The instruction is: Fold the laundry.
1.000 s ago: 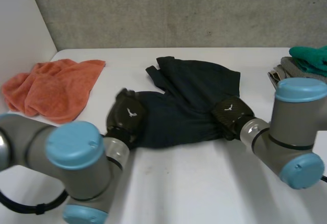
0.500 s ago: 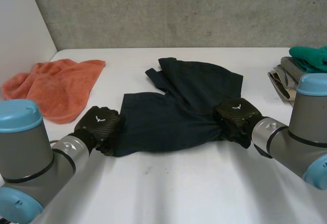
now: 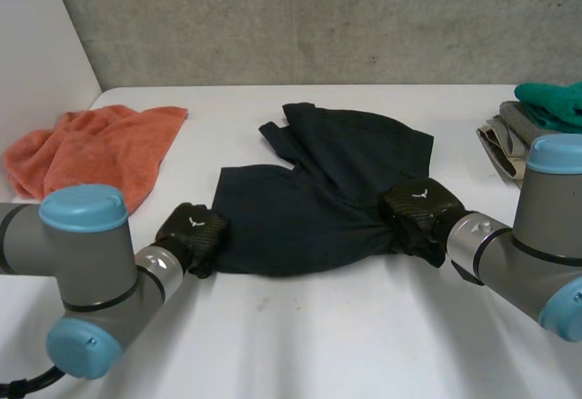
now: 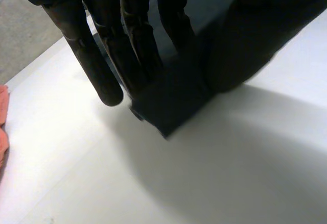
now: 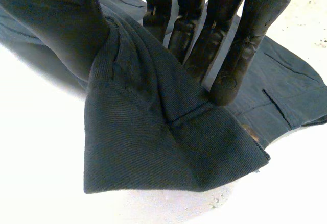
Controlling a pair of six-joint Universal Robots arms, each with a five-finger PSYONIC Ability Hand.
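Observation:
A dark navy garment [image 3: 336,181] lies spread in the middle of the white table, partly folded over itself at the far side. My left hand [image 3: 193,231] is at its near left corner; in the left wrist view that corner [image 4: 173,101] sits pinched between the fingers [image 4: 133,45] and the thumb [image 4: 255,35]. My right hand [image 3: 414,208] grips the near right edge, where the cloth [image 5: 163,132] is bunched between its thumb [image 5: 56,20] and fingers [image 5: 225,55].
A crumpled orange towel [image 3: 91,154] lies at the left, close to the side wall. At the right edge a green cloth [image 3: 555,99] rests on a grey folded stack [image 3: 509,131]. Bare table runs along the front.
My left hand has slid off the garment's left side toward me to its near corner and closed its fingers there. The garment's left part now lies flatter. The right hand has held still.

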